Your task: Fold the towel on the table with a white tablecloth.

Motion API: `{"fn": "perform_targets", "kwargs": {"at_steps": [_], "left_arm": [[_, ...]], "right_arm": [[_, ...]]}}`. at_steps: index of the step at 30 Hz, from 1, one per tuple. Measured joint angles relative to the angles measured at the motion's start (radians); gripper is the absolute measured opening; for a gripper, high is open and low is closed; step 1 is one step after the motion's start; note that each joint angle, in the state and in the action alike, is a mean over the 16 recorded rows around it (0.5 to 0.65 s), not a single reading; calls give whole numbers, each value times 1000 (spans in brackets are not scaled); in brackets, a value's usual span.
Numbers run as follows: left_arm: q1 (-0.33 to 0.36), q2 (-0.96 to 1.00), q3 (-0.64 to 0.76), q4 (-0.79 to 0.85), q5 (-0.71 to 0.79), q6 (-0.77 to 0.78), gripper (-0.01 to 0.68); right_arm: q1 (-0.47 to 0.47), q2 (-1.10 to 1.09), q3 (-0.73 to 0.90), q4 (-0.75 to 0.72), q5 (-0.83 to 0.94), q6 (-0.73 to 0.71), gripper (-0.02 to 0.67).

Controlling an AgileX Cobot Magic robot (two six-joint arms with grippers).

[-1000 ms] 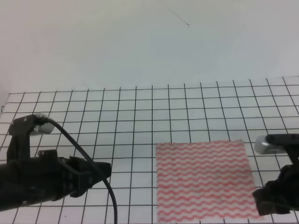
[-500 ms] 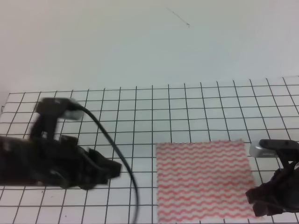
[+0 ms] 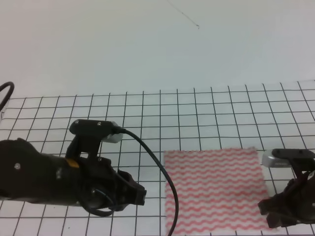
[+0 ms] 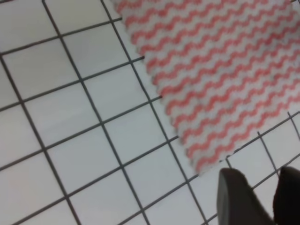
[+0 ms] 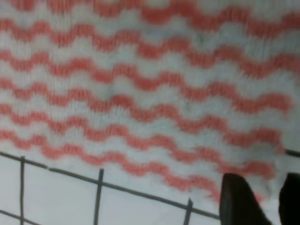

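While the right hand sits low at the towel's near right corner, its two dark fingers show in the right wrist view with a narrow gap between them, slightly parted and clasping nothing, their tips just past the cloth's edge. The left hand hangs over bare grid squares just beside the towel's left edge; in the left wrist view its fingertips appear at the lower right with a small gap, close to the towel's corner but apart from it, holding nothing.

The towel lies flat and unfolded on the tablecloth, at the near right part of the desk, its red-pink wavy stripes running across it. Its edges lie roughly along the black grid lines. In the right wrist view the weave fills most of the picture, with grid lines showing along the lower left.

The tablecloth is white with thin black squares and covers the whole desk as far as can be seen. Behind it rises a plain pale wall with a thin dark hairline mark near the top.

A black cable arcs from the silver camera block on the left arm down across the towel's left edge. A similar silver block sits on the right arm. No writing can be read.
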Motion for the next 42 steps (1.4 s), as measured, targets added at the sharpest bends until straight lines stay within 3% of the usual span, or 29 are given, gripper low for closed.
{"fn": "perform_targets", "kwargs": {"at_steps": [13, 31, 42], "left_arm": [[0, 12, 0, -8, -17, 0, 183], [0, 12, 0, -24, -19, 1, 183], [0, 22, 0, -29, -12, 20, 183]], "right_arm": [[0, 25, -3, -4, -7, -12, 206], [-1, 34, -27, 141, 19, -137, 206], [-1, 31, -64, 111, 72, -185, 208]]}}
